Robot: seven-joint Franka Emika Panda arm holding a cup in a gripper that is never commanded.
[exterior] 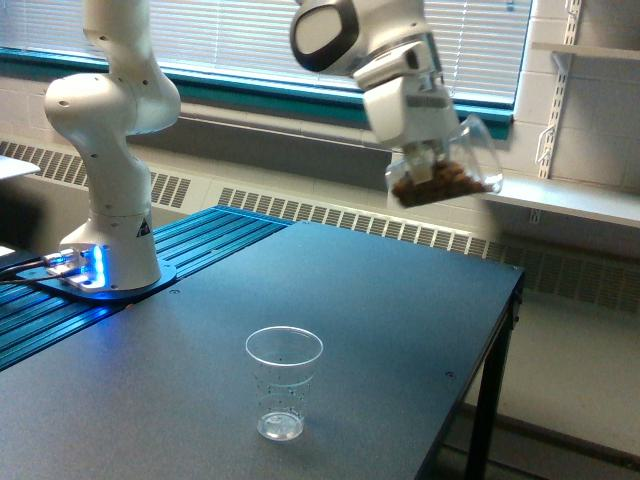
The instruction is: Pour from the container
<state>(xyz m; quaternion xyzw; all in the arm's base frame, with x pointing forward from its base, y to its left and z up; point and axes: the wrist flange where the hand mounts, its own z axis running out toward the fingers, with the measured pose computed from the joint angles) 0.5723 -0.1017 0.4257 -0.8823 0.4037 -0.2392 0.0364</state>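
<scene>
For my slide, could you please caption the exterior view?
Robot arm holds a tilted cup of nuts above the table, up and right of the empty cup.

Up in the air above the far side of the tabletop: the gripper, clamped on the tilted container, pieces inside. Down on the near part, upright and well apart: a narrower cup. At the exterior view's left: the arm's base.
</scene>
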